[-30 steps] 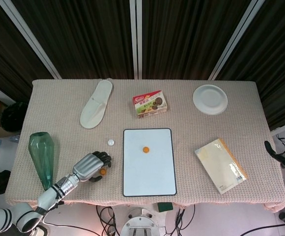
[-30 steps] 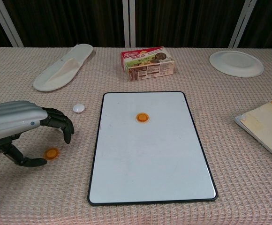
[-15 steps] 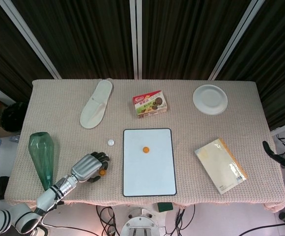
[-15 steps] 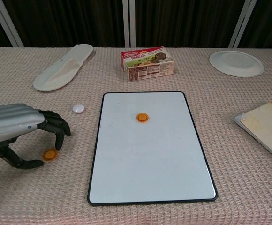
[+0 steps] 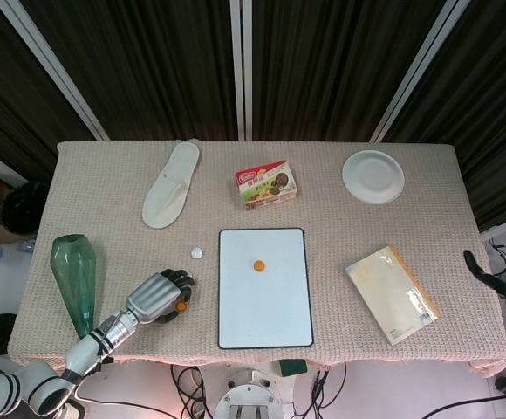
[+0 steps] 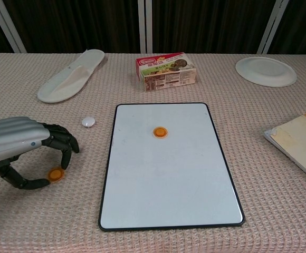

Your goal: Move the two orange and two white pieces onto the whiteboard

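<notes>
Left hand: fingers curled around a flat round orange piece, left of the whiteboard; grip unclear.
Second orange piece: lay on whiteboard.

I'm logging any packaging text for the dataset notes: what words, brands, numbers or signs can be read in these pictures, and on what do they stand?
Snack box: red brand panel on top and a white panel of fine print on its front face, all too small and blurred to read.
Whiteboard: blank, no writing.
Yellow packet: no legible text.
Orange pieces, white piece, slipper, plate, green bottle: no markings visible.
</notes>
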Available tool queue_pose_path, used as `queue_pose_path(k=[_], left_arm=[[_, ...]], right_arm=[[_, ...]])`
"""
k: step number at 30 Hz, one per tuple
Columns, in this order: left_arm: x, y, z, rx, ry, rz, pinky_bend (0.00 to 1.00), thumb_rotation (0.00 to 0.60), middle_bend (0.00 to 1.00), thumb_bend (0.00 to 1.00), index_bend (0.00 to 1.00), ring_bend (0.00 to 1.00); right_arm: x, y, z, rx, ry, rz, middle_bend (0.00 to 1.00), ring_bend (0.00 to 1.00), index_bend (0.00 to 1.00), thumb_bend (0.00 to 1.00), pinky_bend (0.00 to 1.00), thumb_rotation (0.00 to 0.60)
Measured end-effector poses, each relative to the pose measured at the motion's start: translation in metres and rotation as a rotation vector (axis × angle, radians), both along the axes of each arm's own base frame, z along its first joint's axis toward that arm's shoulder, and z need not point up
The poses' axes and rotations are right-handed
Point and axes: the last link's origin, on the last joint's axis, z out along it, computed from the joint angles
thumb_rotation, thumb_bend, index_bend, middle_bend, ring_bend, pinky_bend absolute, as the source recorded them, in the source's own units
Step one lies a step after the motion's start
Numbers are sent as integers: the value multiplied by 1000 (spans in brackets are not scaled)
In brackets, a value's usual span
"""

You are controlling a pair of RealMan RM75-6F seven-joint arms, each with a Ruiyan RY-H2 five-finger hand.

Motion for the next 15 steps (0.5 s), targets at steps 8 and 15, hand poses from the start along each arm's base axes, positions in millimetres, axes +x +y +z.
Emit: queue_pose_path(k=[8, 15], left_arm=[[1, 1, 0, 6, -18, 7, 273, 600, 241, 300, 501, 181], [6, 5, 4, 13, -56, 10, 279, 600, 245, 303, 510, 181]], right_arm=[[-1, 0, -1, 6, -2, -2, 0, 0, 0, 198, 0, 600], [-2, 1, 0, 6, -2, -8, 0, 0, 0, 199, 0, 600]])
